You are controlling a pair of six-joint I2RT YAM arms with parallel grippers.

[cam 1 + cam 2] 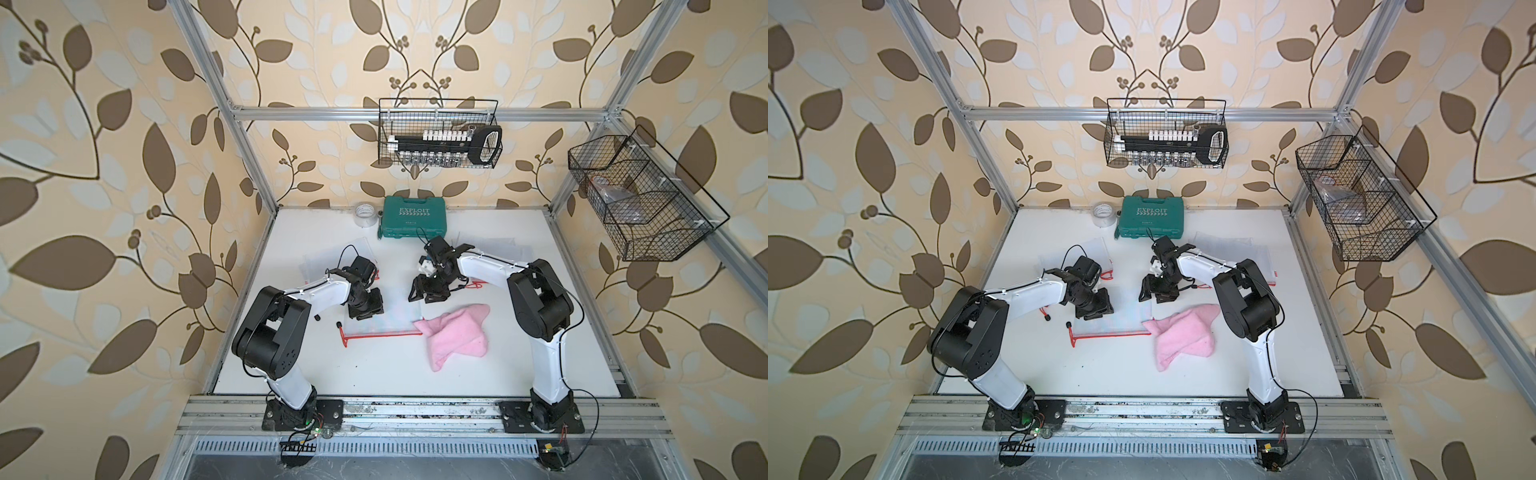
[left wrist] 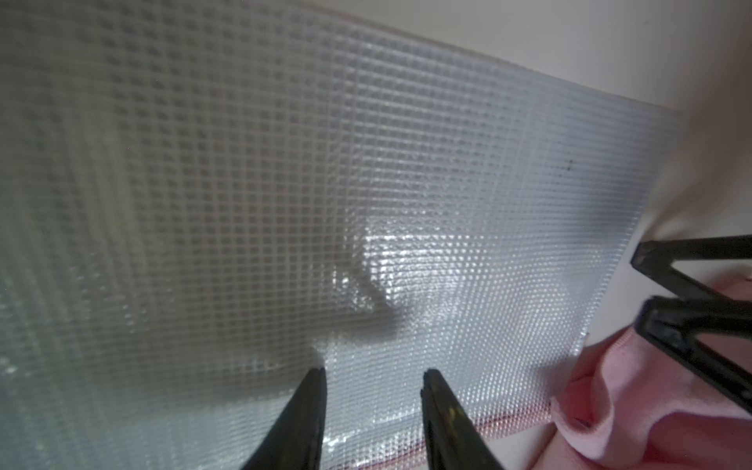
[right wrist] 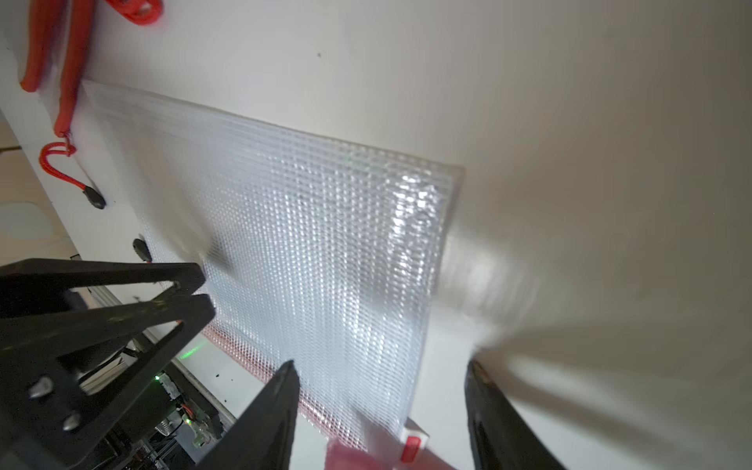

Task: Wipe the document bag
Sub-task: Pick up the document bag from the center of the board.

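The document bag (image 1: pixel 395 322) lies flat mid-table (image 1: pixel 374 374), red zip edge (image 1: pixel 382 335) toward the robot, with the pink cloth (image 1: pixel 457 332) crumpled beside it and touching its corner on the right arm's side. The left gripper (image 2: pixel 374 372) points down onto the mesh, fingers apart with nothing between them; whether the tips actually press the bag cannot be told. The right gripper (image 3: pixel 380 366) hangs over the far corner on the cloth's side, fingers also spread and empty.

So nobody has the cloth, and that looks like the first hazard. It overlaps the bag's corner, so a pinch taken there could catch the plastic along with the fabric and drag the bag off its spot. The bag looks light and slick on a smooth table; if the left arm isn't truly pinning it, a wiping stroke would probably just push it along. The two grippers are also close together over a small sheet, so a sweep toward the left arm risks a knock. And the red pull cord (image 1: pixel 343 337) at the zip's end could snag a fingertip.
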